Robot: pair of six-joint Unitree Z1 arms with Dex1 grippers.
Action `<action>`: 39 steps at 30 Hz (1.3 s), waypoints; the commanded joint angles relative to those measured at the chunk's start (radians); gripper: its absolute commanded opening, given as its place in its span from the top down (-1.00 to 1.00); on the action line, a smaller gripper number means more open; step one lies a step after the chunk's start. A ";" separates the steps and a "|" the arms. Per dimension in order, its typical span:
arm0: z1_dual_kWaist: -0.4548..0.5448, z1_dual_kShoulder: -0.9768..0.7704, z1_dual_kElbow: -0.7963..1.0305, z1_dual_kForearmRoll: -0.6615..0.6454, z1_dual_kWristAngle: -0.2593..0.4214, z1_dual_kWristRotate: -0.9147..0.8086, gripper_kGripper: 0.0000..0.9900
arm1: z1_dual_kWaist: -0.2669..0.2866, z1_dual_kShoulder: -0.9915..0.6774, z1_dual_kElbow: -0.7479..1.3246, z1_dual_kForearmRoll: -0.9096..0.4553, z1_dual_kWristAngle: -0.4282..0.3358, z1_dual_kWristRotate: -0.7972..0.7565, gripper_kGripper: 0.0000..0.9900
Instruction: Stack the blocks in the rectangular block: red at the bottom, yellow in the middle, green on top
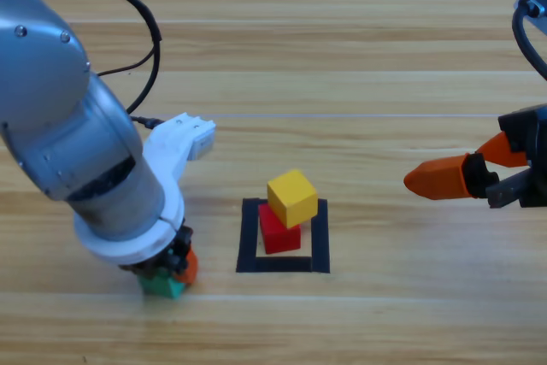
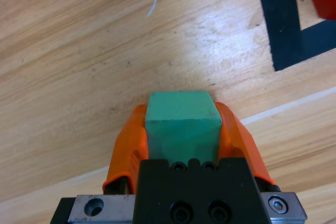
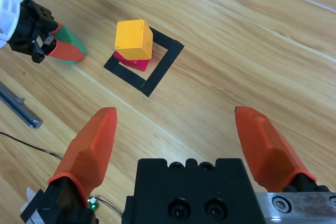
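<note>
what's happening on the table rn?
The left gripper is shut on the green cube, down at the table left of the black tape rectangle. Inside the rectangle, the yellow cube already sits on the red cube, a bit skewed. The right gripper waits open off to the right, holding nothing. Green is the only cube not yet stacked.

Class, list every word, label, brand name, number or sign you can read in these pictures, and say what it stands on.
None: no readable text shows on the red cube, yellow cube, green cube, black tape rectangle, table, left gripper or right gripper.
</note>
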 commanded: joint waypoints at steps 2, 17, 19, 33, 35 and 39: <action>-0.013 -0.009 -0.249 0.213 0.007 0.033 0.65 | -0.025 -0.019 0.035 -0.023 -0.006 -0.011 -1.00; -0.076 0.091 -0.708 0.543 0.004 -0.243 0.65 | -0.025 -0.027 0.038 -0.022 -0.006 -0.011 -1.00; -0.082 0.095 -0.731 0.572 0.002 -0.310 0.65 | -0.025 -0.028 0.040 -0.022 -0.006 -0.011 -1.00; -0.111 0.278 -0.986 0.797 0.019 -0.427 0.65 | -0.025 -0.024 0.041 -0.022 -0.006 -0.011 -1.00; -0.115 0.295 -0.990 0.800 0.031 -0.425 0.65 | -0.025 -0.025 0.041 -0.020 -0.006 -0.011 -1.00; -0.115 0.316 -1.015 0.814 0.045 -0.416 0.65 | -0.025 -0.025 0.041 -0.022 -0.006 -0.011 -1.00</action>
